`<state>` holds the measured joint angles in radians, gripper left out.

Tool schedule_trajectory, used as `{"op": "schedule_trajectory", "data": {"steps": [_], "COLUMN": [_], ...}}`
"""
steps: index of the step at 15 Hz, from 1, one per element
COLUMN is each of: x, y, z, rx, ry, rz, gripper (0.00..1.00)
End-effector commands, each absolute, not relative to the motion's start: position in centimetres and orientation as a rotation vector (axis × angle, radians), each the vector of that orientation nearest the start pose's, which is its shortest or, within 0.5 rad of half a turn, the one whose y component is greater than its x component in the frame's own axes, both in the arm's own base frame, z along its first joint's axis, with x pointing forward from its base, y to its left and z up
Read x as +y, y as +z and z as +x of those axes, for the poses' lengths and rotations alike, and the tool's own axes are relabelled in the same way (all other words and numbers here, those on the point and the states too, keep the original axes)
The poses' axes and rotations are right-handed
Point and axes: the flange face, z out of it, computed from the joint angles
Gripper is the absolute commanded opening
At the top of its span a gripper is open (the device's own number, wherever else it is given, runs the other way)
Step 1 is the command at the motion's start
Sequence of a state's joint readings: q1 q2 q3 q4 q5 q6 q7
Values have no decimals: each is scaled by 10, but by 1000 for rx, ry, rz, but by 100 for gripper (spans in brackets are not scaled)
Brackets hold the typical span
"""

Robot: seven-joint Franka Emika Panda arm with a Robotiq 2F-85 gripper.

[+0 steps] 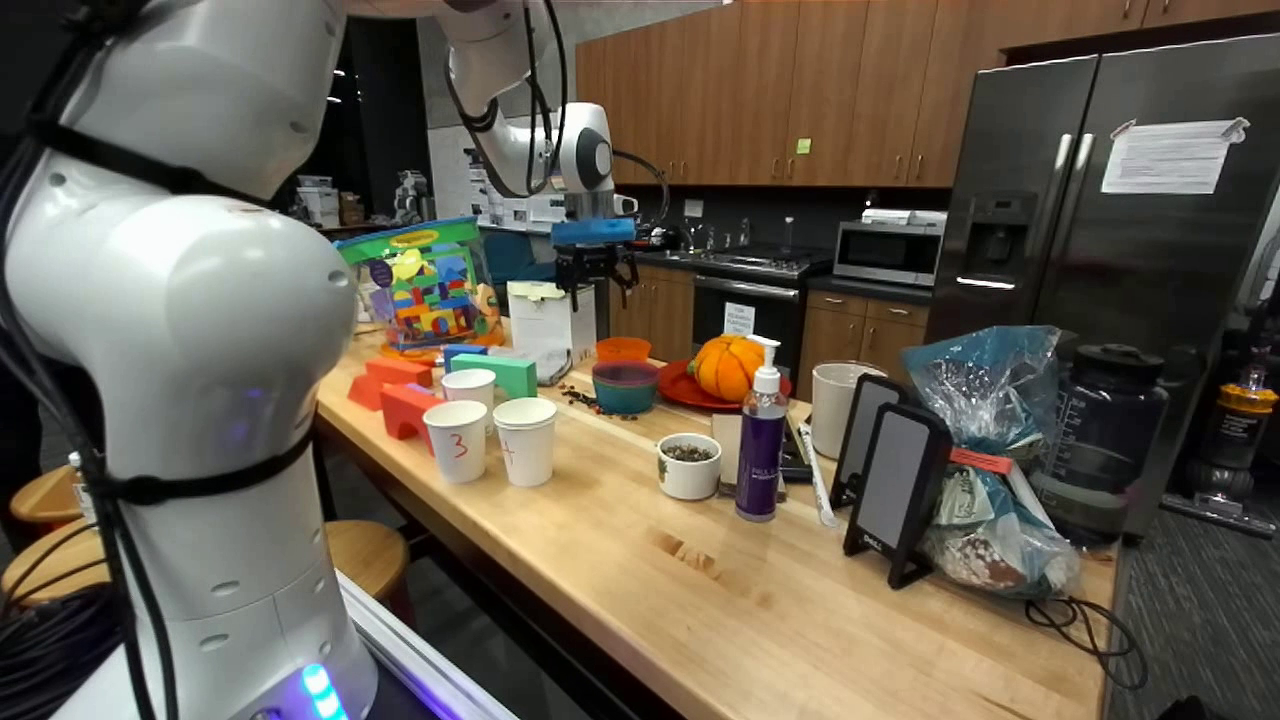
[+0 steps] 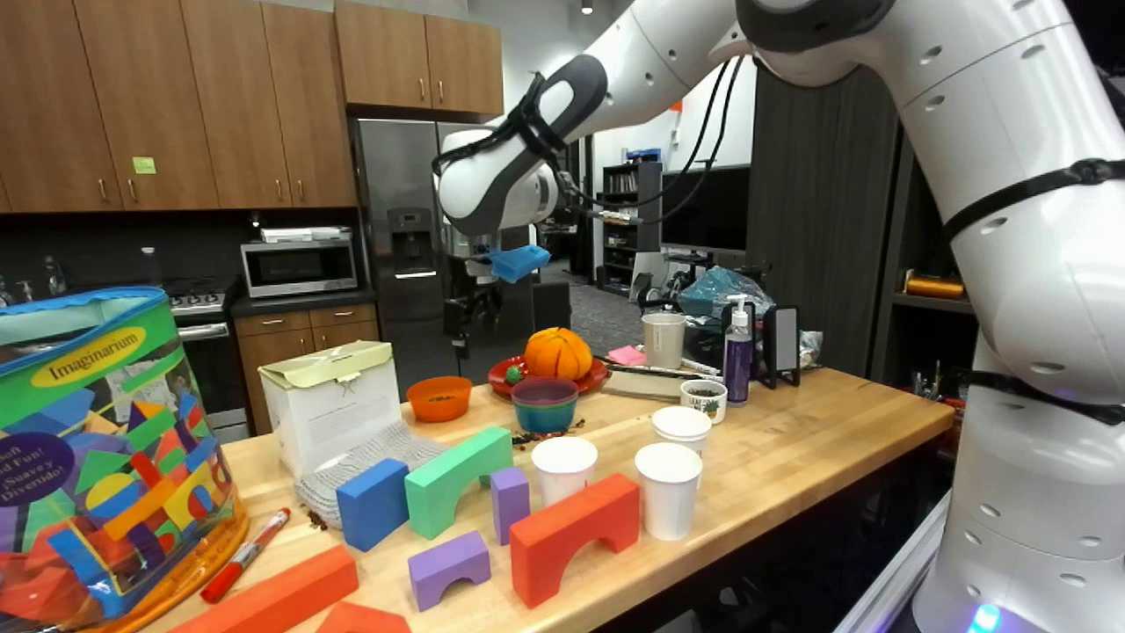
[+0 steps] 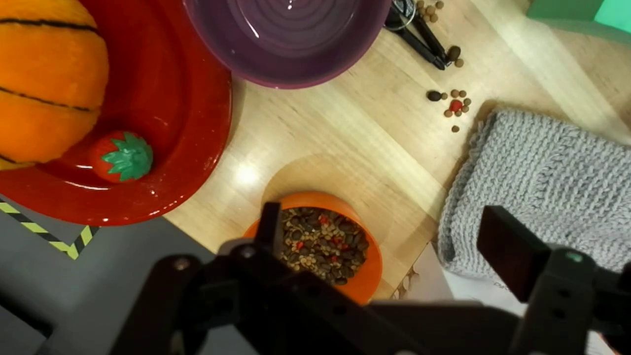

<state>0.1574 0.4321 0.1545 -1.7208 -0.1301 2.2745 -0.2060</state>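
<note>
Closest, the gripper [image 3: 387, 232] hangs empty, spread wide, above the orange bowl [image 3: 368, 278] near the edge of the tabletop [image 3: 345, 133]; likely an approach, calling next for alignment.

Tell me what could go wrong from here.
The orange bowl sits near the edge of the table, so a bump from the open gripper might push it off. The loose seed-like bits inside could spill if the bowl tips. The gray knitted cloth shows beyond one jaw in the wrist view, so lowering might snag it.
</note>
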Motion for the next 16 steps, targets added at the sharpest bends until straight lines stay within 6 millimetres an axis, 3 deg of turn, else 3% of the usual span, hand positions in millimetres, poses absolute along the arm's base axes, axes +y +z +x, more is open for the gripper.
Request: {"op": "schedule_trajectory", "data": {"steps": [1,6,16], "x": [197,197,191], "y": [339,323,319], "z": [667,681,698], "rx": [-821,-698,-408], "ry": [-172,-171,-173], "rz": [-3048,-3081,-3144], "gripper": [100,100,100]}}
